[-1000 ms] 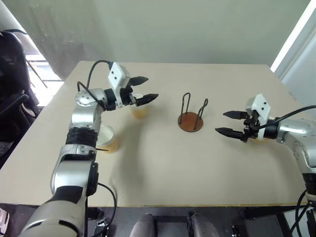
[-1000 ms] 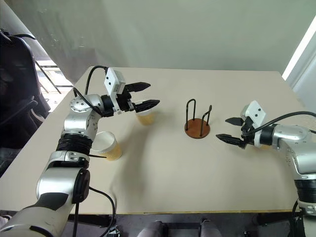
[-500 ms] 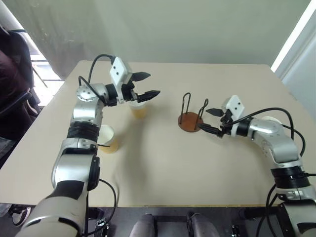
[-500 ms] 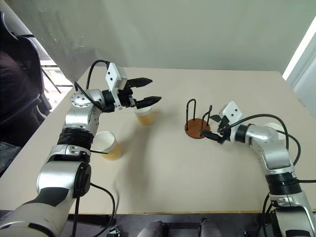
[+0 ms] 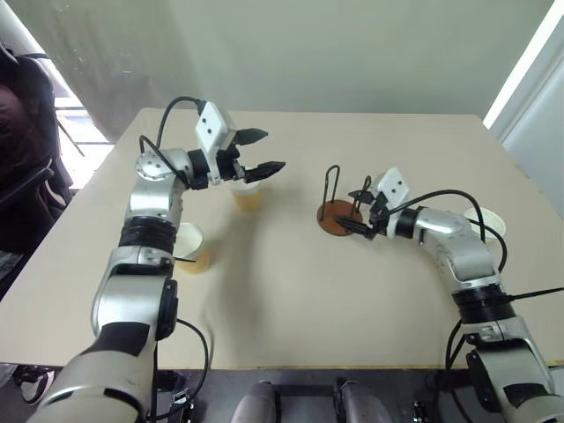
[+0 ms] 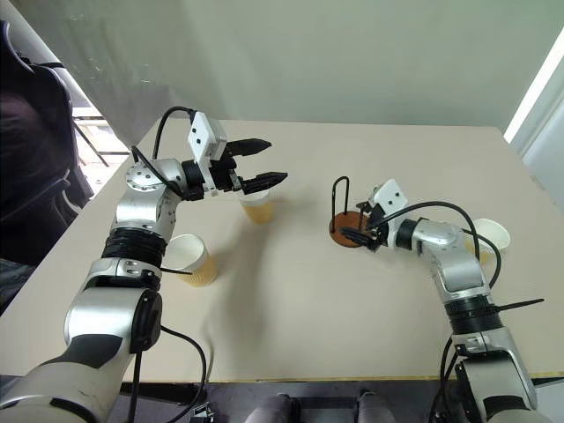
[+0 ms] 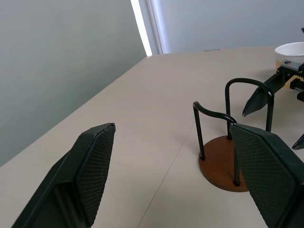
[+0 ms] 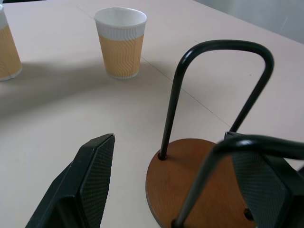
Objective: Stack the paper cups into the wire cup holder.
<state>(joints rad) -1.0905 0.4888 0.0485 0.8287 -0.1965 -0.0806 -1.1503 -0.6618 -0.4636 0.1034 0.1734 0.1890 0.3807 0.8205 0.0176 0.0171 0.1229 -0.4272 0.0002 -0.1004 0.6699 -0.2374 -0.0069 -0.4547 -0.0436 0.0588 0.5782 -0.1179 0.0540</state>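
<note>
Your wire cup holder (image 5: 342, 208) stands near the middle of the table (image 5: 291, 308), with nothing in it yet. Your right gripper (image 5: 359, 211) has its two fingers spread wide and holds nothing. It sits at the holder's 3 o'clock side, right at the wire loops, one finger by the brown base. You cannot tell if it touches the wire. That spot looks good for keeping the holder from sliding when a cup goes in, but that is only a guess.

Your left gripper (image 5: 257, 152) is wide open too, and empty. It hangs just above the middle paper cup (image 5: 248, 194), which stands upright at the holder's 9 o'clock. It looks ready to come down on that cup.

A near paper cup (image 5: 192, 248) stands by your left arm, toward 8 o'clock from the holder. The far paper cup (image 5: 487, 224) stands behind your right arm, at 3 o'clock, close to the table's right edge, so mind it does not get knocked off.

Between the middle cup and the holder the table is bare, so a cup can travel straight across. Lift it above the wire loops first.
</note>
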